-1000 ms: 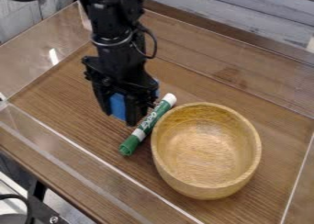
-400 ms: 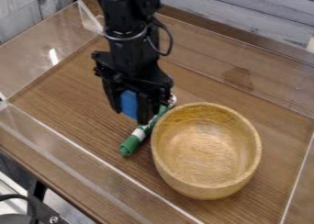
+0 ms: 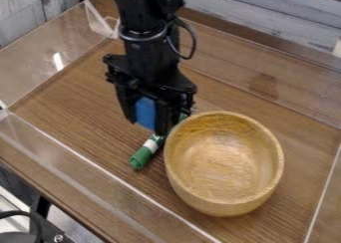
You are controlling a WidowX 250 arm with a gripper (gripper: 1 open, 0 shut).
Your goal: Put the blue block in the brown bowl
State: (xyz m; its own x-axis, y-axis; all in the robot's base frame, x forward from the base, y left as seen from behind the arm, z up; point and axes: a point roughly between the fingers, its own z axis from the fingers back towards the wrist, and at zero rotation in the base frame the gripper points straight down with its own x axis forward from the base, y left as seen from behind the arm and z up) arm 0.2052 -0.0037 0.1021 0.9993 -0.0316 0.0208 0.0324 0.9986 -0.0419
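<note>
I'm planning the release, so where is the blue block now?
In the camera view, the blue block is left of the brown bowl, in the tool, near the marker.

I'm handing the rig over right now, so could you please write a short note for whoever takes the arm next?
Gripper: closed on the blue block, which it holds above the green-and-white marker, just beside the brown bowl.
Bowl: on the table, nothing in it.
Done: block grasped and apparently lifted.
Left: bring it over the bowl, lower, release, back off.
</note>
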